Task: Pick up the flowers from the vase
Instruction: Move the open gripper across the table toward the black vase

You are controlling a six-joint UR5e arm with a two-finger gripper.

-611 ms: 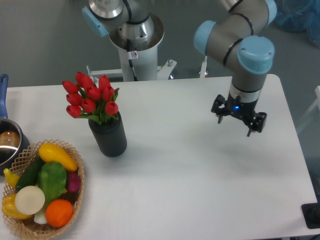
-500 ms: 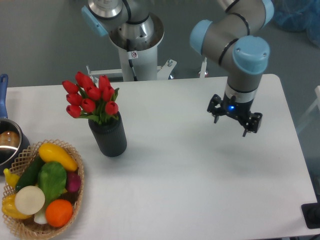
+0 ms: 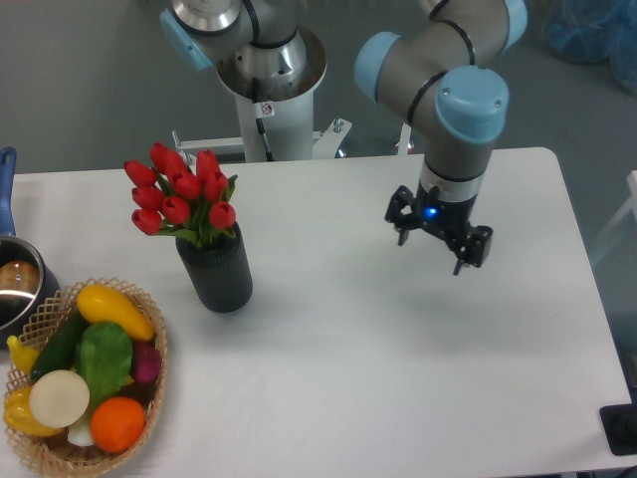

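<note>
Flowers (image 3: 181, 195) sit untouched in the vase (image 3: 216, 269) at left; my spread, empty gripper (image 3: 438, 244) hangs right of centre.

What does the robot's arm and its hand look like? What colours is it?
The arm is made of fat grey tubes with light blue round caps on the joints. Its hand is small and black, with two short fingers and a tiny blue light glowing on it.

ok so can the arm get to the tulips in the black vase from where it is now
Probably yes. The gripper hangs open above bare table, and nothing stands between it and the tulips, which rise clear of the vase.
</note>
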